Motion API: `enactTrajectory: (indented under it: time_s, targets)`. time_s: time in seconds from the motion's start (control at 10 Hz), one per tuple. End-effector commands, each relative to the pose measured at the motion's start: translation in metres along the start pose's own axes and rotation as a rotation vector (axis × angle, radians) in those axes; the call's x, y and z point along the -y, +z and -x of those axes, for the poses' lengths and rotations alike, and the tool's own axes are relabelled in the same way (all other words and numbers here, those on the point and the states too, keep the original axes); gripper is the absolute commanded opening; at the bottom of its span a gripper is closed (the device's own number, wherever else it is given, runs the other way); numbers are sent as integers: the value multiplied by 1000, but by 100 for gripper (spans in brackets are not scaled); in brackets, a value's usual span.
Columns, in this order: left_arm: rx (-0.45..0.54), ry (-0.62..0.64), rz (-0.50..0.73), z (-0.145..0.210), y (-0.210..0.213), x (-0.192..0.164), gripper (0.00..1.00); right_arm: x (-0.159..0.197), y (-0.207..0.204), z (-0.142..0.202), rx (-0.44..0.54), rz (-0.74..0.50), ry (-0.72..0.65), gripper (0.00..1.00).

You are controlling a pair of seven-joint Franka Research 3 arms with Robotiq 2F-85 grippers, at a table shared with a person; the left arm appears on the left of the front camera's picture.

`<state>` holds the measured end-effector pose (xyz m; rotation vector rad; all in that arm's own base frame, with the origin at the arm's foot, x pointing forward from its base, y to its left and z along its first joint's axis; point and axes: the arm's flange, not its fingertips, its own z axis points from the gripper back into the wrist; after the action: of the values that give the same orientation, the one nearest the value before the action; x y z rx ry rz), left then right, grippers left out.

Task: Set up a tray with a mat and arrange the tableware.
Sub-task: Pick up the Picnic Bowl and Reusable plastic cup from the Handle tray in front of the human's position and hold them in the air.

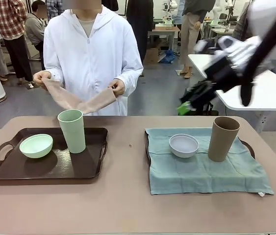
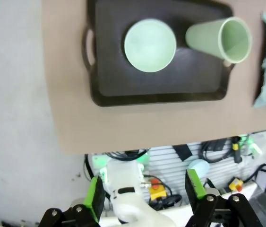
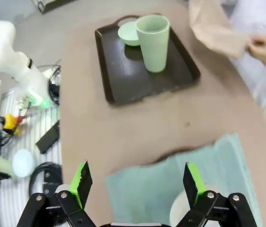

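Note:
A dark tray [image 1: 54, 165] at the table's left holds a pale green bowl [image 1: 36, 145] and a tall pale green cup [image 1: 72, 130], both upright. At the right, a teal mat [image 1: 206, 171] covers a second tray [image 1: 248, 146]; a small white bowl [image 1: 184, 145] and a tall brown cup [image 1: 223, 138] stand on it. The person holds a tan mat [image 1: 76, 100] up in both hands above the left tray. My right gripper [image 1: 190, 104] hangs blurred, high above the teal mat [image 3: 180, 184], open [image 3: 137, 184] and holding nothing. My left gripper [image 2: 144, 194] is open too, high over the table's near edge, looking down on bowl [image 2: 150, 45] and cup [image 2: 220, 40].
The brown table [image 1: 128, 205] has bare surface between the two trays and along its near edge. Cables and equipment lie on the floor below the near edge [image 2: 161, 184]. A white table [image 1: 270, 93] stands behind at the right, with people farther off.

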<state>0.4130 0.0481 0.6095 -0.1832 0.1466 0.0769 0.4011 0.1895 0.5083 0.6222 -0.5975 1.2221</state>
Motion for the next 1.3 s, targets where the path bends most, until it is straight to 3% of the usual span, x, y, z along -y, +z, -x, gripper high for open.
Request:
enactTrajectory:
  time_s: [0.0, 0.4, 0.6, 0.7, 0.9, 1.2]
  targets:
    - [-26, 39, -29, -21, -22, -1, 89, 36, -68, -38, 30, 9, 135, 100]
    - [-40, -48, 7, -48, -65, 16, 89, 53, -168, -97, -66, 13, 299, 100]
    - [-40, -79, -6, -40, -77, 22, 89, 66, -208, -129, -114, 32, 338, 100]
    - [-41, -78, -4, -36, -81, 21, 89, 69, -226, -137, -137, 37, 351, 100]
    - [-20, -68, 1, -30, -84, 19, 89, 68, -255, -146, -86, -42, 282, 100]
    - [-9, -91, 15, -31, -85, 16, 89, 70, -273, -137, -96, -87, 233, 100]
